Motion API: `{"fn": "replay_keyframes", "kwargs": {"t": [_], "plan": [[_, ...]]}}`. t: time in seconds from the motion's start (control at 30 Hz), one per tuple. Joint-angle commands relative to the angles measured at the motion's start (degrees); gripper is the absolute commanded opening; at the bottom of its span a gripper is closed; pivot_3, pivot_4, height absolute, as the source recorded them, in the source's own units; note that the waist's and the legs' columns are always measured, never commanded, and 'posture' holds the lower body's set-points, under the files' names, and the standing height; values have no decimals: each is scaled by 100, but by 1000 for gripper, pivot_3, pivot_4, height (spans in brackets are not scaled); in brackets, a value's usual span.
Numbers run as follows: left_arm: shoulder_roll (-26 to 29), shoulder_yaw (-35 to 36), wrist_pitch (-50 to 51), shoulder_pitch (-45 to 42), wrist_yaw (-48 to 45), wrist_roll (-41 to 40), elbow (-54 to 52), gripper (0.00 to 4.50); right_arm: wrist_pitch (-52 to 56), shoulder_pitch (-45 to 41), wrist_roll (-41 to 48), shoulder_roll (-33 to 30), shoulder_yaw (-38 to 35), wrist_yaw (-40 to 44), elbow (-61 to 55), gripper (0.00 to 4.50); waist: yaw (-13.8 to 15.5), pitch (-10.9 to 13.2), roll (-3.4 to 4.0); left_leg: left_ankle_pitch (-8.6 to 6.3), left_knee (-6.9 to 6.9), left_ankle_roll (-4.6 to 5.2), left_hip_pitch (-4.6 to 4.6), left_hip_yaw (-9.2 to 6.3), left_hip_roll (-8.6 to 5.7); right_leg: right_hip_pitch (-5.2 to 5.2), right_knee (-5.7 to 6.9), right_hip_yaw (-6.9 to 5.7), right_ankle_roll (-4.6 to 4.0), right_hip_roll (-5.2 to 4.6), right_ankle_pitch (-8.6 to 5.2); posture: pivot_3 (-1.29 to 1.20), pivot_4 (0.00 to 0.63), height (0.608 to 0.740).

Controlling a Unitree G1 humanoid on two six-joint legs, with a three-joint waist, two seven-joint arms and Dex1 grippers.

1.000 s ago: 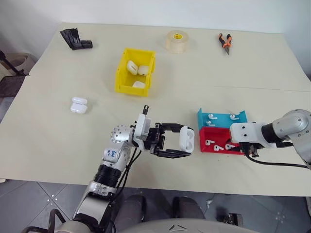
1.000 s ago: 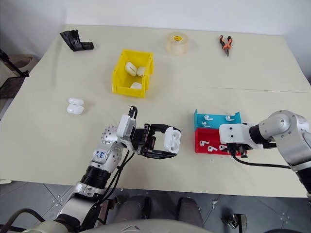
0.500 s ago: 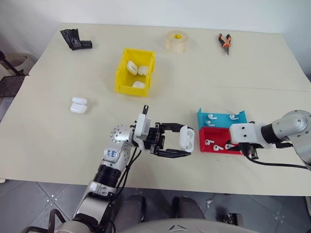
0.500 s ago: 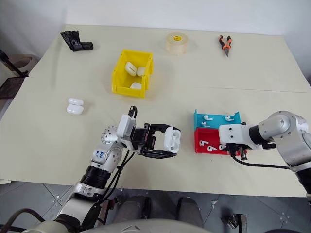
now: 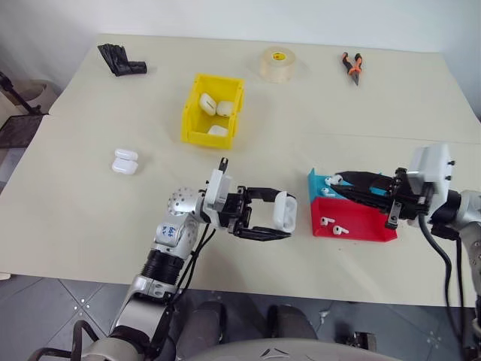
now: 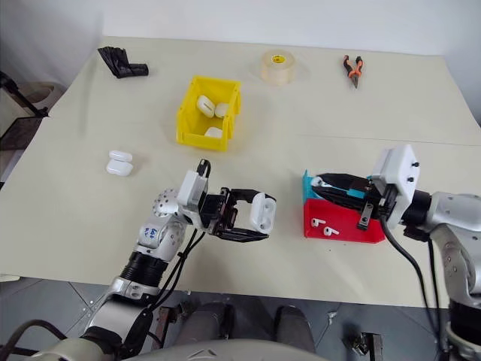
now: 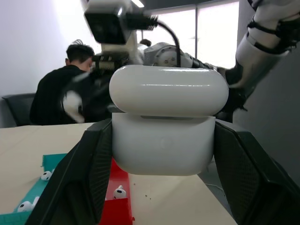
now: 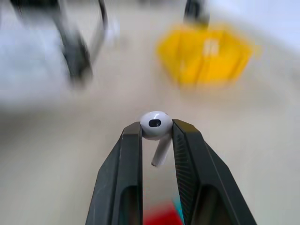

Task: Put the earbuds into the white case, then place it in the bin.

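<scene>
My left gripper [image 5: 284, 215] is shut on a white case [image 5: 285, 210], held just above the table near its front edge, with the lid uppermost [image 7: 164, 123]. To its right, my right gripper [image 5: 337, 180] hangs over the blue tray, its fingers pointing left toward the case. It is shut on one white earbud [image 8: 156, 126], whose stem hangs down between the fingers [image 8: 131, 154]. More earbuds [image 5: 325, 220] lie in the red tray [image 5: 361, 224]. The yellow bin [image 5: 189, 113] stands farther back, left of centre, with white cases [image 5: 204, 103] inside.
The blue tray [image 5: 316, 188] adjoins the red one. One more white case lies at the left. Along the far edge are a tape roll [image 5: 276, 64], pliers [image 5: 351, 66] and a black object [image 5: 120, 60]. A seated person [image 7: 61, 96] shows in the left wrist view.
My right gripper has lifted out of the red tray with an earbud and swung round to point left toward the case. The left gripper and its case stayed put.
</scene>
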Motion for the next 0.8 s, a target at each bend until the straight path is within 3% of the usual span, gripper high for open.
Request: {"fn": "replay_keyframes", "kwargs": {"t": [0.03, 0.1, 0.33, 0.8], "plan": [[47, 80, 311, -90, -67, -281, -258, 2795, 2, -30, 935, 605, -260, -956, -690, 529, -5, 0, 0, 0, -1, 0, 0, 1, -1, -3, 2, 2, 0, -1, 0, 0, 150, 740], [76, 117, 446, -159, -58, -316, -262, 2795, -47, 78, 1127, 946, -133, -1344, -932, 529, -11, 0, 0, 0, -2, 0, 0, -1, 0, -4, 5, 2, 0, 1, 0, 0, 150, 740], [118, 208, 613, -391, -77, -283, -136, 2795, -606, 621, 793, 1649, 892, -1412, -1159, 529, -11, 0, 1, 1, -2, 2, 1, 0, -14, -7, 11, 20, 0, 0, 0, 0, 150, 740], [114, 253, 790, -320, 40, -300, -333, 2795, -938, 552, 654, 1823, 1430, -1558, -797, 529, -21, 0, 1, 1, -3, 2, 3, -1, -13, -9, 14, 25, 0, 3, 0, 0, 150, 740]]}}
